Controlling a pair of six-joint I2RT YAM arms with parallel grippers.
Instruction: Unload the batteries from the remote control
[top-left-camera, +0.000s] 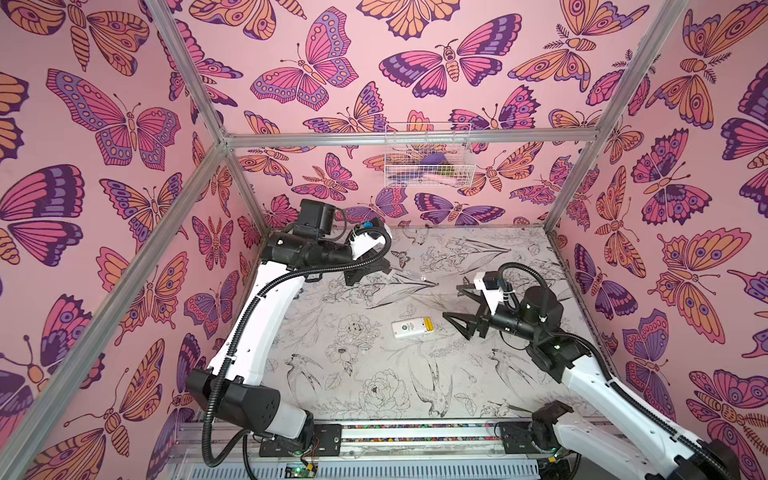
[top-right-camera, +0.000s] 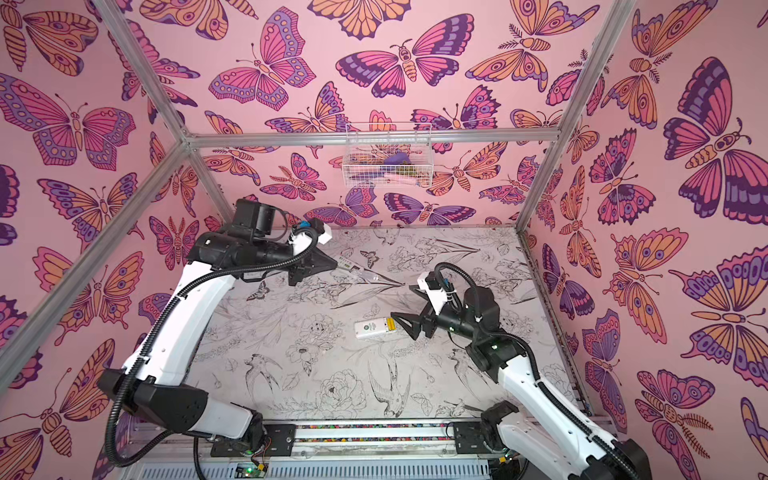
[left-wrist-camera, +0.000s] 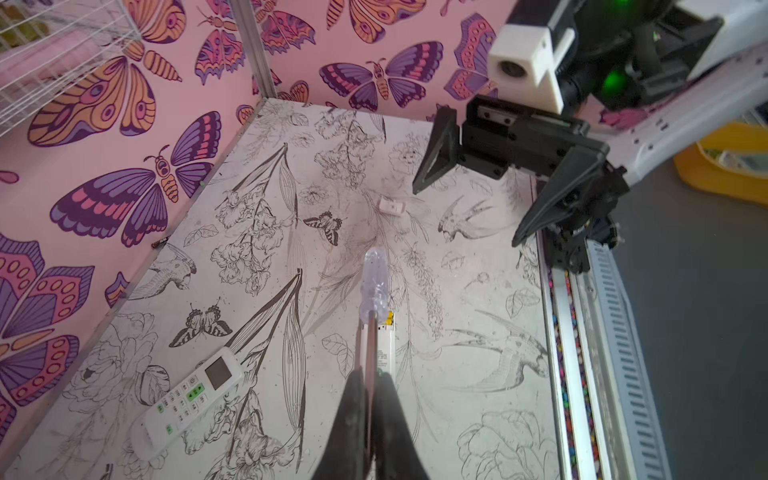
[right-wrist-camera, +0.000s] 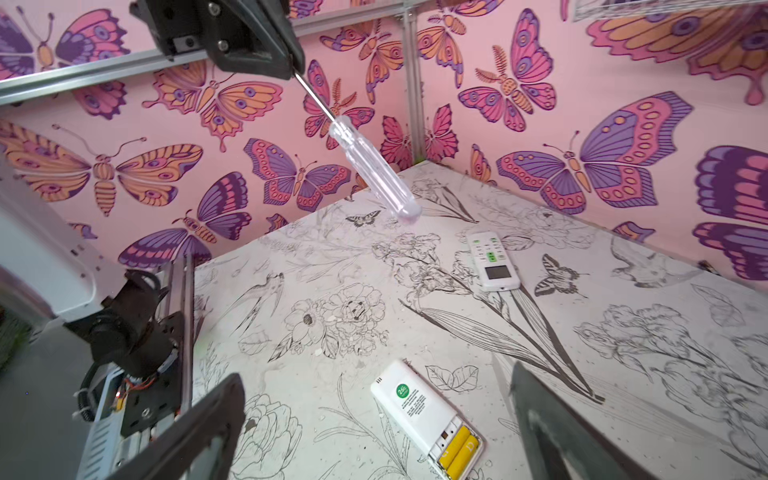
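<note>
The remote control (right-wrist-camera: 415, 403) lies face down mid-tabletop (top-left-camera: 374, 374), well apart from every wall, with open surface all round. Two yellow batteries (right-wrist-camera: 457, 451) sit in its uncovered bay. My right claw (top-left-camera: 451, 301) hangs just beside that end, jaws spread wide, released. My left claw (left-wrist-camera: 371, 374), held high near the back, is clenched on a screwdriver (right-wrist-camera: 374, 166) by its shaft; the tip is hidden between my fingers.
</note>
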